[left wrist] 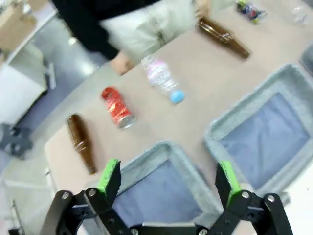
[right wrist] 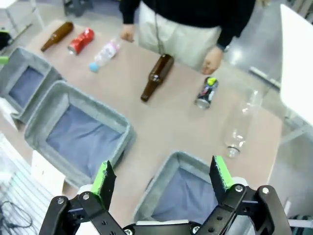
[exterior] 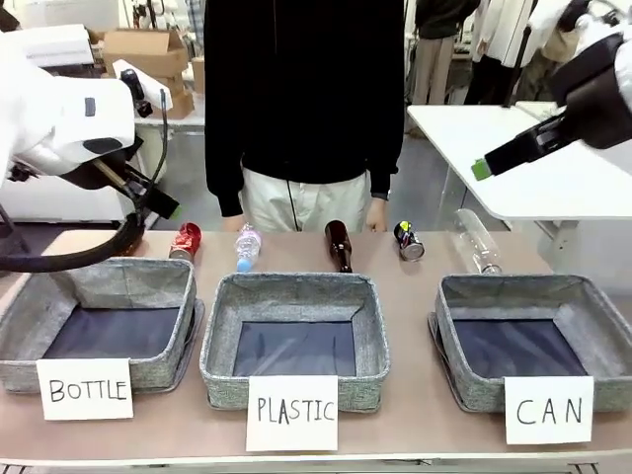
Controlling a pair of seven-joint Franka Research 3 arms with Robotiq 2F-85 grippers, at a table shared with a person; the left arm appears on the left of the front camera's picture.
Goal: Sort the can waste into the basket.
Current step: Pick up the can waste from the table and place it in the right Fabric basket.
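Both claws hang high with fingers spread apart and nothing between them. The left gripper [left wrist: 168, 178] hovers over the table's left end, the shiny red crushed can [left wrist: 117, 107] lying just beyond it. The right gripper [right wrist: 164, 178] sits above the grey fabric "CAN" basket [right wrist: 151, 188], the black crushed can [right wrist: 206, 92] farther ahead near the person's hand [right wrist: 212, 60].

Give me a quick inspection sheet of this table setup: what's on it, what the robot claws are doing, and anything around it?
Surface: tan table, three grey baskets in a row.
Job's things: red can and black can lie at the far edge; CAN basket empty.
Clutter: two brown bottles, two clear plastic bottles; BOTTLE and PLASTIC baskets empty.
Grippers: left gripper and right gripper open, raised, holding nothing.
Cables: black cable by the left arm.
Surroundings: person standing at the far side; cardboard boxes, white table behind.
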